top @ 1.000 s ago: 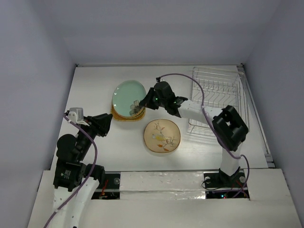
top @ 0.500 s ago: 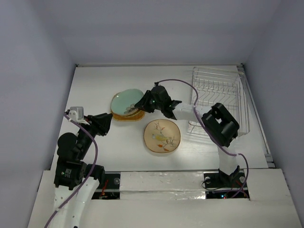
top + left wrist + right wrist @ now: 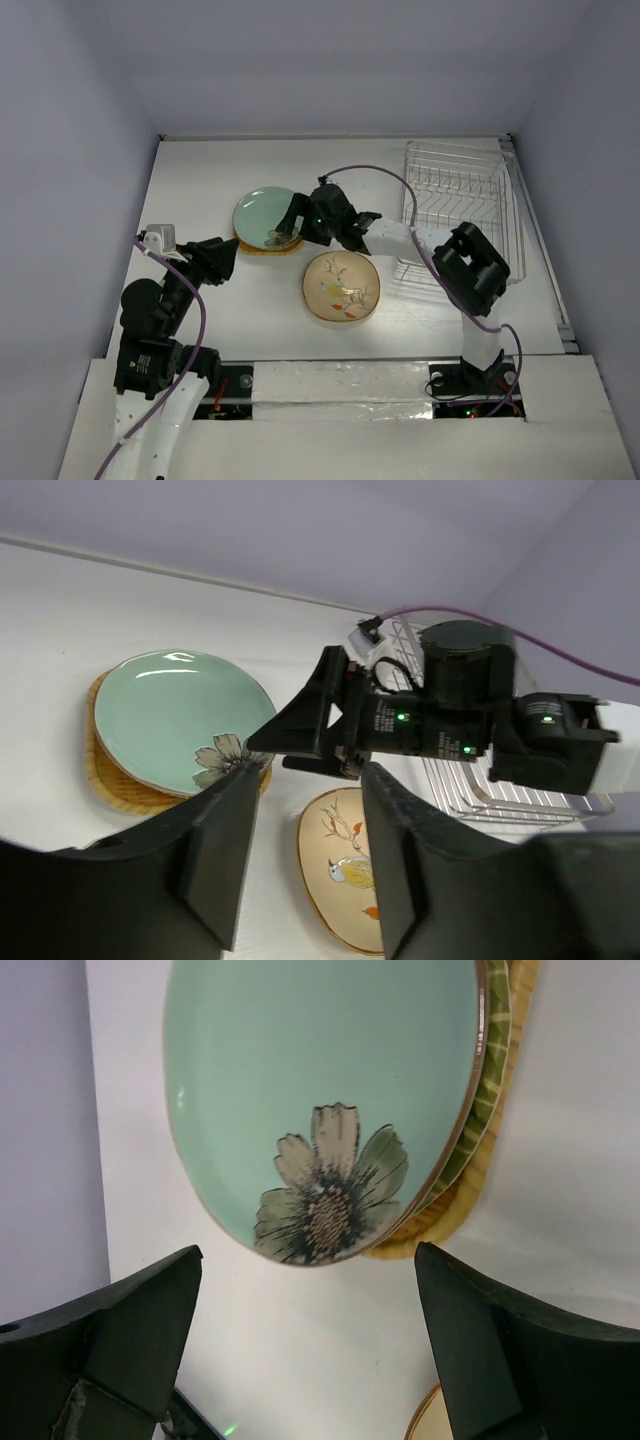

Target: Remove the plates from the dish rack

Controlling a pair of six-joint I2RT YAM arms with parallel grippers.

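Both left claw (image 3: 312, 780) and right claw (image 3: 310, 1255) gape empty; checked plate (image 3: 493, 1070) shows only from right wrist.

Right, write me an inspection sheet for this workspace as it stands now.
Surface: white table, plates lying on it.
Job's things: pale green plate tops a stack; cream plate lies flat, alone; dish rack shows no plates.
Clutter: nothing seen.
Grippers: right gripper open at the green plate's edge; left gripper open, holding nothing.
Cables: purple cable along each arm.
Surroundings: plain pale walls.
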